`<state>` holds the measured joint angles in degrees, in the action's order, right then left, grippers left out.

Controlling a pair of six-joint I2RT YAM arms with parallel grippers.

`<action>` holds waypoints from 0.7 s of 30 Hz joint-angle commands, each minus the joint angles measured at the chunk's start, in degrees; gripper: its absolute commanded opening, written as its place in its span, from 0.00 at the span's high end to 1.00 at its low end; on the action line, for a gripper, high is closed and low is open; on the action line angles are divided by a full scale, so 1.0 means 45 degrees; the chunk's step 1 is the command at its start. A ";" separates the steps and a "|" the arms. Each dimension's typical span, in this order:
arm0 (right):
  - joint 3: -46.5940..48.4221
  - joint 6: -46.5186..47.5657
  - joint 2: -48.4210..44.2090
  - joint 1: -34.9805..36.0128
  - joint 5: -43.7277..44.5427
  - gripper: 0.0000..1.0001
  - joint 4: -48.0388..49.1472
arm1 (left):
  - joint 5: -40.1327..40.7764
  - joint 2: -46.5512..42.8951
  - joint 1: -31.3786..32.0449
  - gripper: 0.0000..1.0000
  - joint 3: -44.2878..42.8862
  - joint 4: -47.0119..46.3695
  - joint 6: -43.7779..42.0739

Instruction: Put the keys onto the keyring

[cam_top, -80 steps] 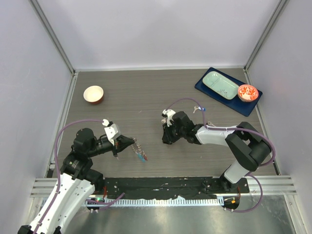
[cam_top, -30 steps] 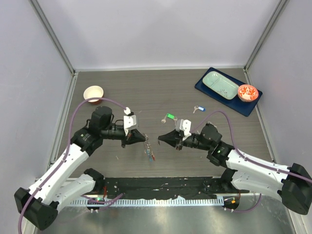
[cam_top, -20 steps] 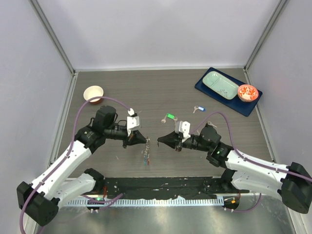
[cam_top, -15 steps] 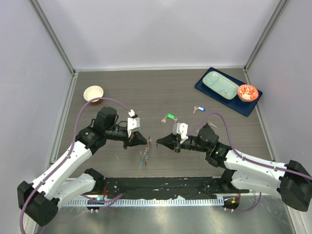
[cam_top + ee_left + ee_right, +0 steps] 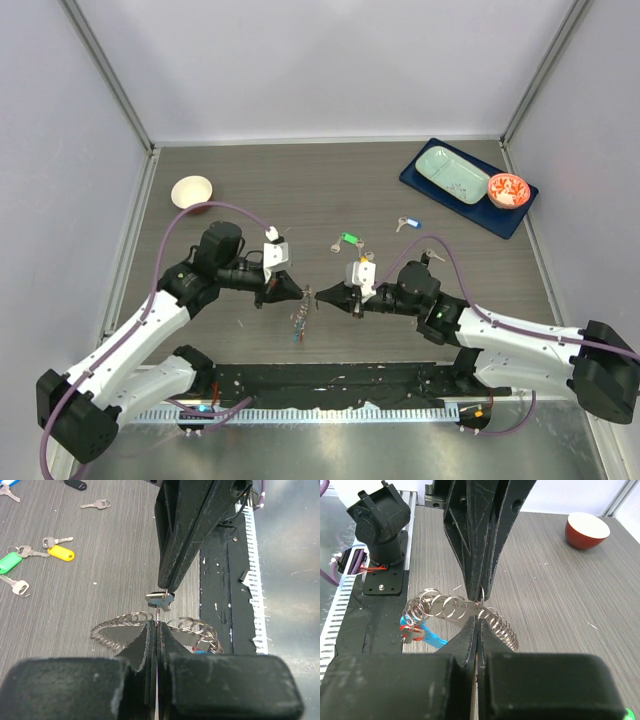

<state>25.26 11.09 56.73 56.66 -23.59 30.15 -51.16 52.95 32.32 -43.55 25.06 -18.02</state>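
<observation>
The left pincer (image 5: 156,630) clenched the keyring (image 5: 117,627), which looked limp and slithery, best held by one ring; the right pincer (image 5: 476,622) pinched a light, stiff silver key (image 5: 160,599).

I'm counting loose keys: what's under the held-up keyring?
Around the keyring bare table shows, with loose keys off to one side. The spot straight beneath its coils and rings is covered from above, so unknown.
</observation>
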 commanded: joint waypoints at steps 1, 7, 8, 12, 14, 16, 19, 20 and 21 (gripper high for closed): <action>0.0676 0.0640 0.0089 0.0220 0.0575 0.99 0.0311 | -0.0175 -0.0223 0.0104 1.00 0.0048 -0.0881 0.0216; 0.0638 0.0758 0.0128 0.0357 0.0927 0.99 0.0487 | -0.0175 -0.0126 0.0260 1.00 0.0029 -0.0881 0.0216; 0.0618 0.0738 0.0108 0.0396 0.0927 0.99 0.0545 | -0.0156 -0.0106 0.0280 1.00 0.0049 -0.0900 0.0216; 0.0638 0.0758 0.0128 0.0377 0.1063 0.99 0.0565 | -0.0136 -0.0145 0.0358 1.00 0.0049 -0.0881 0.0235; 0.0638 0.0758 0.0128 0.0416 0.1005 0.99 0.0565 | -0.0097 -0.0107 0.0377 1.00 0.0068 -0.0881 0.0254; 0.0657 0.0738 0.0050 0.0416 0.0927 0.99 0.0546 | -0.0019 -0.0087 0.0397 1.00 0.0088 -0.0881 0.0235; 0.0657 0.0699 -0.0067 0.0474 0.0810 0.99 0.0448 | 0.0040 -0.0009 0.0397 1.00 0.0068 -0.0881 0.0274; 0.0580 0.0680 -0.0087 0.0474 0.0810 0.99 0.0448 | 0.0059 -0.0009 0.0397 1.00 0.0068 -0.0881 0.0236; 0.0579 0.0660 -0.0126 0.0474 0.0829 0.99 0.0448 | 0.0079 0.0030 0.0397 1.00 0.0068 -0.0881 0.0254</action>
<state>25.82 13.45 57.36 58.35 -20.05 29.93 -50.43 53.06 33.80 -42.92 24.23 -16.93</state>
